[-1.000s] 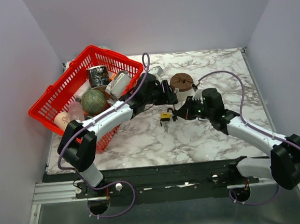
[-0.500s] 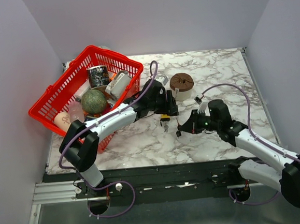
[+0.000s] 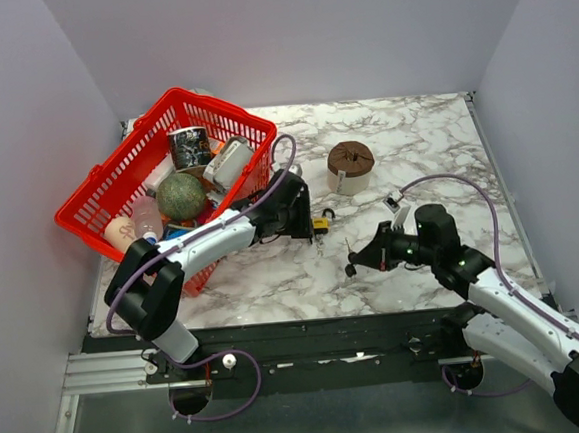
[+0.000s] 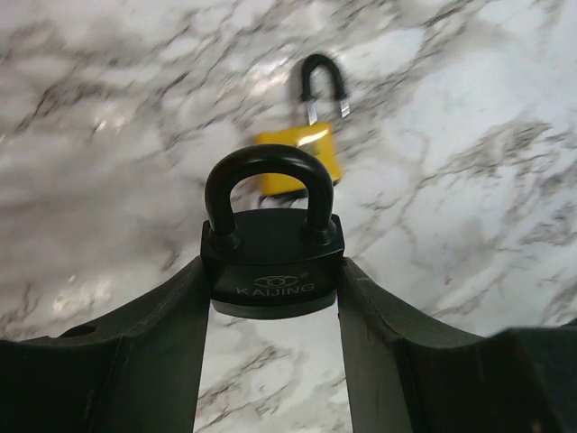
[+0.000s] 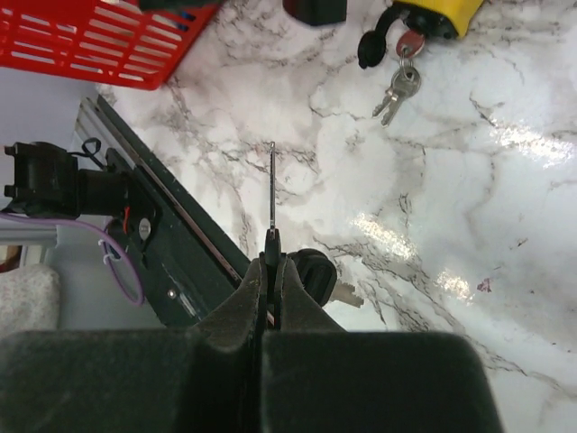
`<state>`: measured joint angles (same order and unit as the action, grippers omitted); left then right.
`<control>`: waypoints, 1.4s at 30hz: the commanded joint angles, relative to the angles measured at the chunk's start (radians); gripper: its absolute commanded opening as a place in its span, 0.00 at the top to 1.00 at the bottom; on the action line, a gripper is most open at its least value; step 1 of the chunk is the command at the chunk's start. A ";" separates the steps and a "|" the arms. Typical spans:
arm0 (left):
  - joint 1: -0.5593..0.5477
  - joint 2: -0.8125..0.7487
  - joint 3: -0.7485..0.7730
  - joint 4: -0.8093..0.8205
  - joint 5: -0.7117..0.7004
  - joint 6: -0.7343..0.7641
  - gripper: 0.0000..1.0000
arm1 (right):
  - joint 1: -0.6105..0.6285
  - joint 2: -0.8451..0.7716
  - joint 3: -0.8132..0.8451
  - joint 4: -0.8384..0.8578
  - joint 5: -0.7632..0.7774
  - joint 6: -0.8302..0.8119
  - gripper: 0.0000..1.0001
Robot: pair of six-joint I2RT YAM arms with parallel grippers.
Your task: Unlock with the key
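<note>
Top: fixed, high behind the arm bases, tilted down over the whole table (image 3: 424,136) and basket (image 3: 114,155). Left wrist: very near, aimed down past a black padlock (image 4: 270,239) at the marble. Right wrist: low, aimed along the key (image 5: 272,203), leftward over the table's near edge. Common to all three: yellow padlock (image 3: 321,221). Common to top and right wrist: basket.

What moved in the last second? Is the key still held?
The right gripper, still shut on the key, drew back toward the near edge, away from the left gripper, which shifted slightly left holding the black padlock. Yellow padlock, basket and brown roll stayed put.
</note>
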<state>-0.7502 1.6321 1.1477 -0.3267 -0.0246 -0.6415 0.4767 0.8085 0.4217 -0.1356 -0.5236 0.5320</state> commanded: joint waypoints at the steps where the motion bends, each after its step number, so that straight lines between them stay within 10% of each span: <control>1: -0.014 -0.107 -0.137 -0.047 -0.115 -0.072 1.00 | 0.002 -0.012 0.058 -0.033 0.040 -0.003 0.99; 13: -0.049 -0.034 -0.178 -0.202 -0.129 -0.047 0.95 | 0.000 0.015 0.028 0.007 0.036 -0.017 0.99; 30: -0.083 0.014 -0.163 -0.212 -0.101 -0.046 0.15 | 0.000 0.003 0.002 0.017 0.048 -0.012 0.99; 42: -0.109 0.005 -0.167 -0.244 -0.127 -0.061 0.15 | 0.002 0.018 0.002 0.024 0.054 -0.010 0.99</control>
<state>-0.8501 1.6413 0.9794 -0.5377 -0.1219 -0.6895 0.4767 0.8242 0.4343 -0.1349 -0.4858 0.5293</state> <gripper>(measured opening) 0.898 0.024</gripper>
